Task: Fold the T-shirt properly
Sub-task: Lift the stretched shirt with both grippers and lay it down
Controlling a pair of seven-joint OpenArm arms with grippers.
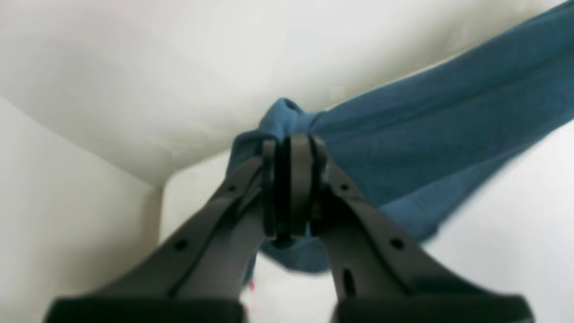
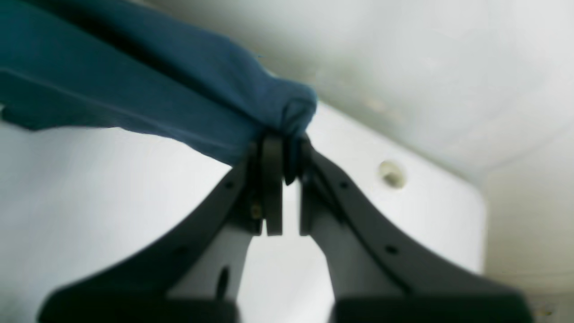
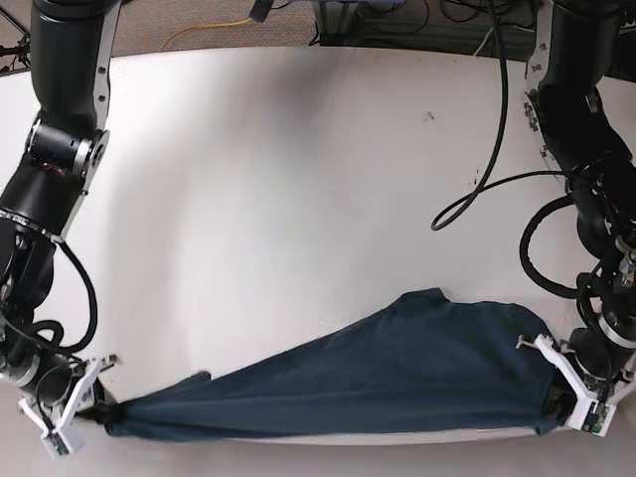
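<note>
The dark navy-teal T-shirt [image 3: 388, 373] hangs stretched between my two grippers along the front edge of the white table [image 3: 298, 199]. My left gripper [image 3: 558, 397], at the right of the base view, is shut on one bunched end of the T-shirt [image 1: 403, 148]; its own wrist view shows the left gripper [image 1: 291, 148] pinching cloth. My right gripper [image 3: 99, 409], at the left of the base view, is shut on the other bunched end of the T-shirt [image 2: 157, 103]; in its wrist view the right gripper [image 2: 282, 148] clamps a wad of cloth. The label marks are hidden.
Black cables [image 3: 487, 169] hang over the table at the back right. A yellow cable [image 3: 204, 30] lies on the floor behind the table. A small hole [image 2: 392, 174] shows in the table surface near my right gripper. The table's front edge runs right under the shirt.
</note>
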